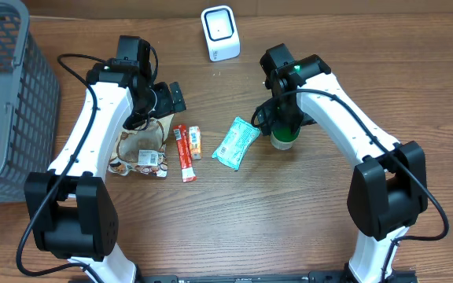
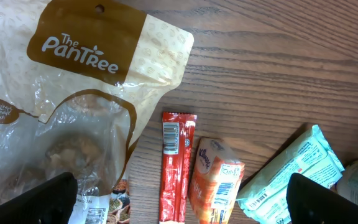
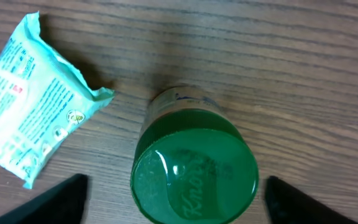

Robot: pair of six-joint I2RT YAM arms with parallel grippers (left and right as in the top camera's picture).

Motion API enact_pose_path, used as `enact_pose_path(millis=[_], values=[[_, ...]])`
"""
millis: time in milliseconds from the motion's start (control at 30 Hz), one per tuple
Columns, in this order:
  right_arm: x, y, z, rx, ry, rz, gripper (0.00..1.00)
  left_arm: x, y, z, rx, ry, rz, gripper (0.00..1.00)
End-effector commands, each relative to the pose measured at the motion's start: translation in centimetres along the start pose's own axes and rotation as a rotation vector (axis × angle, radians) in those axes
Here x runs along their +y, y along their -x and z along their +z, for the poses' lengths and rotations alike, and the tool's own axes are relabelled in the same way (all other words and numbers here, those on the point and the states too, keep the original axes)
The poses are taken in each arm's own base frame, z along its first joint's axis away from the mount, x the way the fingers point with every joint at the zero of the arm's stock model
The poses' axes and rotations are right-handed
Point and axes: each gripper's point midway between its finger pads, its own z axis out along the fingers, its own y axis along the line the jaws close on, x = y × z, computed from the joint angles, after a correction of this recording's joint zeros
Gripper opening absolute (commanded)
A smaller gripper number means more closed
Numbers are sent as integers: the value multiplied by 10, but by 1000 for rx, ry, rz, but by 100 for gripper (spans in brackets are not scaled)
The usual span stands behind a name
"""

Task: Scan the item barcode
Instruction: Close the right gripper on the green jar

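Jar with the green lid stands upright beside the teal packet, untouched between the spread fingers of my right gripper. I'd close low on its sides, then turn its label to the scanner. Left gripper hangs wide open over the snack bag. Only overhead shows the scanner; only right wrist reads Knorr.

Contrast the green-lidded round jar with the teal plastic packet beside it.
The green-lidded round jar stands upright; the teal plastic packet lies flat. The jar is round; the packet is oblong and crinkled. The jar sits between the fingers of the open right gripper; the packet lies outside them. Both rest on the table.
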Motion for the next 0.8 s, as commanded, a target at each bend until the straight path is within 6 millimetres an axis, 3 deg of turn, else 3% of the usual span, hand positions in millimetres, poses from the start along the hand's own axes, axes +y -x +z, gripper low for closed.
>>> enact_pose_path(millis=[0,300,633,767], values=[[-1,10,-5,-32,-11,-14,100,-5,5,-5,-14,-15,0,99],[-1,5,0,-12,-14,-14,97,-5,5,-5,-14,-16,0,100],[-2,-15,29,42,-23,-18,91,-5,5,-5,-14,-16,0,100],[-3,-19,35,52,-24,-8,79,-5,5,-5,-14,-16,0,100]])
